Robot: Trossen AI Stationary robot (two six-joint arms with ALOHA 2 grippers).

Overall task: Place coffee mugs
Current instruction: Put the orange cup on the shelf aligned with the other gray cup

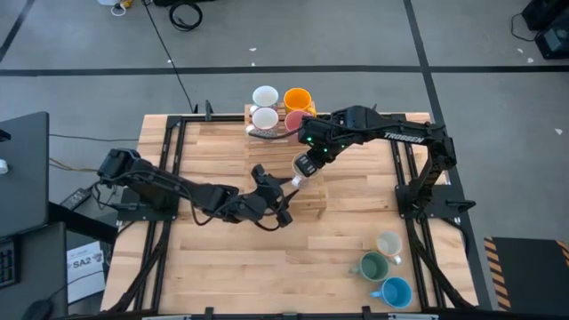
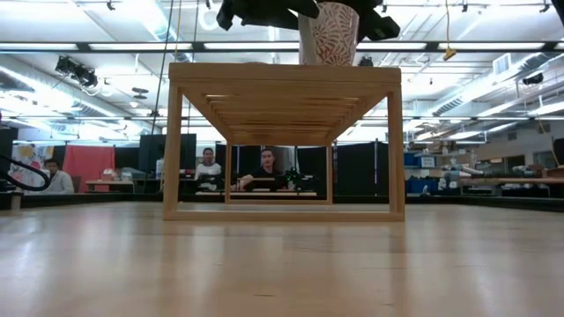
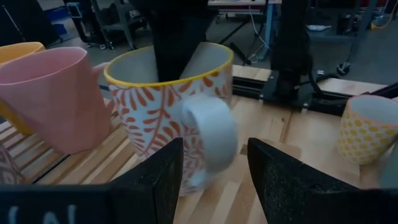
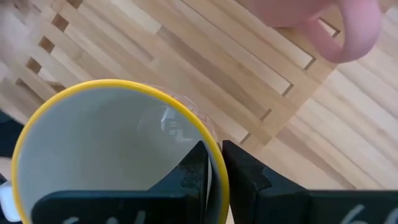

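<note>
The right gripper (image 4: 211, 168) is clamped on the rim of the patterned mug (image 3: 171, 112), one finger inside and one outside the yellow-edged lip, and holds it upright above the slatted wooden rack (image 1: 307, 191) near the middle of the desk (image 1: 356, 249), its base clear of the slats. The left gripper (image 3: 214, 180) sits just on the left-edge side of that mug, its fingers apart and lined up either side of the white handle without touching it. The pink mug (image 3: 53, 96) stands just beside the patterned one, and with the orange mug (image 1: 297, 99) and two white mugs (image 1: 265, 107) it makes a cluster toward the far edge; three more mugs, cream (image 1: 388, 244), dark green (image 1: 372, 266) and blue (image 1: 396, 292), wait near the front right corner. The step appears to be handing this mug over to the left gripper. To do it well, the right arm should hold still and keep the mug level so the left fingers can close on the handle, then spread its fingers only once the left gripper has the weight, and lift straight up so the inner finger does not drag the rim. The likeliest risk is nudging the pink mug, so no sideways drift toward it. The left gripper should close on the handle next.
</note>
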